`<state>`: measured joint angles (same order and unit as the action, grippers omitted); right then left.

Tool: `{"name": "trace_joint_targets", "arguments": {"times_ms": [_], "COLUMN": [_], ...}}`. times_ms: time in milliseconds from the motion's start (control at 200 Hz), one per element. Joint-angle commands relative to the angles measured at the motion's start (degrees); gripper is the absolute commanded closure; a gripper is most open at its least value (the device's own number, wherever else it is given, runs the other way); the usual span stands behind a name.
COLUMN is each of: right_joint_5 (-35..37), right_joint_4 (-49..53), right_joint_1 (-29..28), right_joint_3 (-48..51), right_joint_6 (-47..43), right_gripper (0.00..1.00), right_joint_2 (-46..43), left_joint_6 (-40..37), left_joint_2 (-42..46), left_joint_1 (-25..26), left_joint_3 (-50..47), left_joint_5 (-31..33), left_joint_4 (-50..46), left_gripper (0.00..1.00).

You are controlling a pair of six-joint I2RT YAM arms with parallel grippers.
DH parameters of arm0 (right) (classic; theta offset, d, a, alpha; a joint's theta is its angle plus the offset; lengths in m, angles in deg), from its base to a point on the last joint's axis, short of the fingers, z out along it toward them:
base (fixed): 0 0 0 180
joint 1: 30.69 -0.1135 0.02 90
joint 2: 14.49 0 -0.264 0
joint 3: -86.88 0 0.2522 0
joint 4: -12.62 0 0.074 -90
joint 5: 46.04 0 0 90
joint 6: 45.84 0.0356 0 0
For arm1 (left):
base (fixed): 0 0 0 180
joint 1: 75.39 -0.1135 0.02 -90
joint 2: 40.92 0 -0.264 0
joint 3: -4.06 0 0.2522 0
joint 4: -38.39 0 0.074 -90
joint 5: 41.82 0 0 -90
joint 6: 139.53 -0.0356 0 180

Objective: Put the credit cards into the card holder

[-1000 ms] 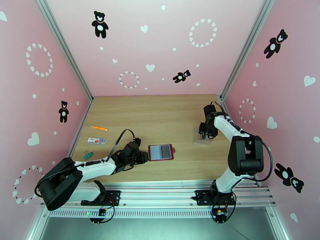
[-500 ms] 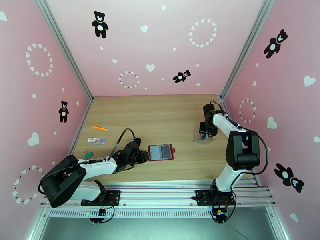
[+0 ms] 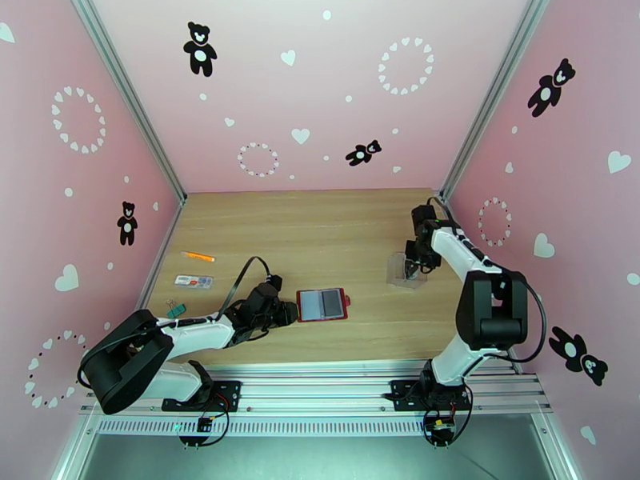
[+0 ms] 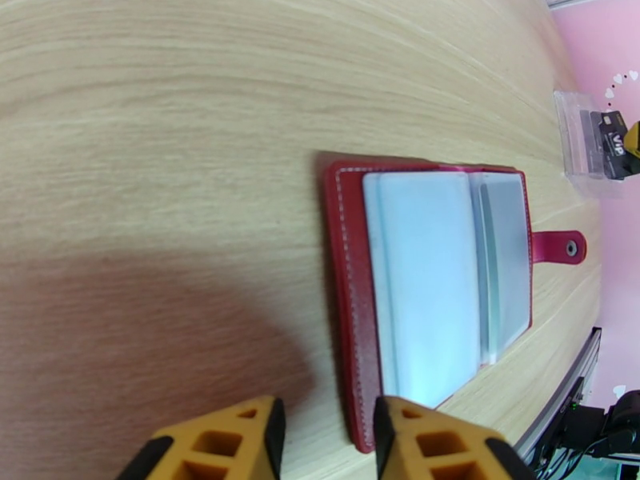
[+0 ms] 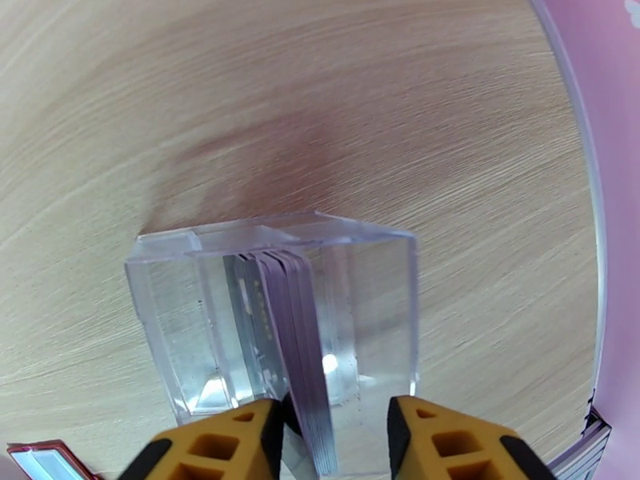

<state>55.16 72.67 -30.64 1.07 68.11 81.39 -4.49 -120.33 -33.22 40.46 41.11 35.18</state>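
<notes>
Red card holder [image 3: 322,305] open flat w/ sleeves up; credit cards [image 5: 280,322] upright in clear case [image 5: 384,298].

card holder [image 5: 44,464] cut off at bottom-left corner

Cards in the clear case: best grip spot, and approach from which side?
Probably the upper edge of the credit cards, jaws across the flat faces, coming straight down. They stand on edge, packed together in the clear case, whose walls block the sides and leave the top open.
</notes>
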Motion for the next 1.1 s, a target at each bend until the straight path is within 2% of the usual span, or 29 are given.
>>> {"name": "trace_joint_targets", "arguments": {"times_ms": [0,360,550,876,1096], "right_joint_5": [0.67,-2.35,-4.34,-11.91,-13.39], "right_joint_4": [1.48,0.33,-0.3,-2.51,-2.73], "right_joint_1": [0.27,0.29,0.16,0.24,0.24], "right_joint_3": [1.07,1.32,1.64,2.16,1.67], "right_joint_6": [0.36,-0.12,-0.1,-0.45,-0.62], "right_gripper": [0.67,0.92,0.98,0.97,0.88], "right_joint_2": [-1.43,-0.2,-0.45,-0.2,1.26], "left_joint_6": [-0.42,-0.35,-0.46,-0.34,-0.3], "left_joint_2": [-0.92,-1.18,-1.63,-1.89,-2.34], "left_joint_1": [-0.44,-0.51,-0.51,-0.51,-0.56], "left_joint_3": [-0.81,-0.87,-0.72,-0.62,-0.57], "left_joint_5": [-0.09,-0.11,-0.07,-0.14,-0.2], "left_joint_4": [-0.26,-0.27,-0.18,-0.11,0.0], "left_gripper": [0.64,0.64,0.64,0.64,0.64]}}
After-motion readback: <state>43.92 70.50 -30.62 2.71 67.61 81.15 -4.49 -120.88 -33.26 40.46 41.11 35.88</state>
